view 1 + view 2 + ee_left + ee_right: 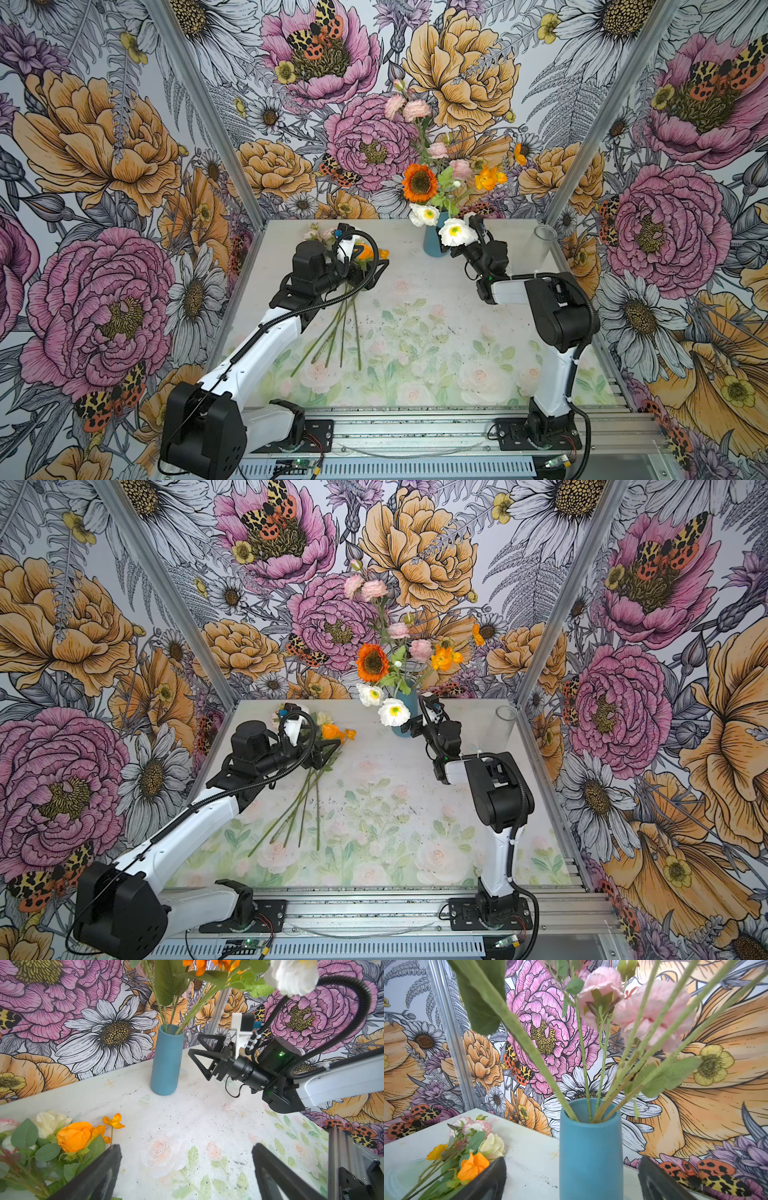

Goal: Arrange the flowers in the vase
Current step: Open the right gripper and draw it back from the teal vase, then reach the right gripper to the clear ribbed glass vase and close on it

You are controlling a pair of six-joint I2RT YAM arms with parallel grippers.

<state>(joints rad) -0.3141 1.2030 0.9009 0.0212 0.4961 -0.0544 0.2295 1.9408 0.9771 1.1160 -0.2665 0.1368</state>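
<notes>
loose flowers: bundle (345, 328) lies flat on the table (415, 291), left of the blue vase (433, 245). Heads are bunched together (orange rose (74, 1136), cream rose (49, 1122), pink ones). Cut ends fan out, pointing away from the vase.
in vase: orange sunflower (419, 183), 2 white poppies (455, 232), pink carnations (602, 987), orange poppies. Mouth is crowded and stems lean every way.
left gripper (186, 1148): jaws wide, empty, held high and pointing nearly level past the bundle.
right gripper (195, 1045): jaws wide, empty, just beside the vase, aimed at its wall, not touching.
step (my read): left picks 1 stem from the bundle.
how: grab toward the fanned end, where stems lie apart. Near the heads the leaves tangle, so you'd likely lift 2+. Pinch square across the stem.
right arm: brace the vase wall lightly before insertion.
entry: cut end first, into a gap at the rim.
risk: the vase is narrow and looks top-heavy, so a sideways shove could tip it.
</notes>
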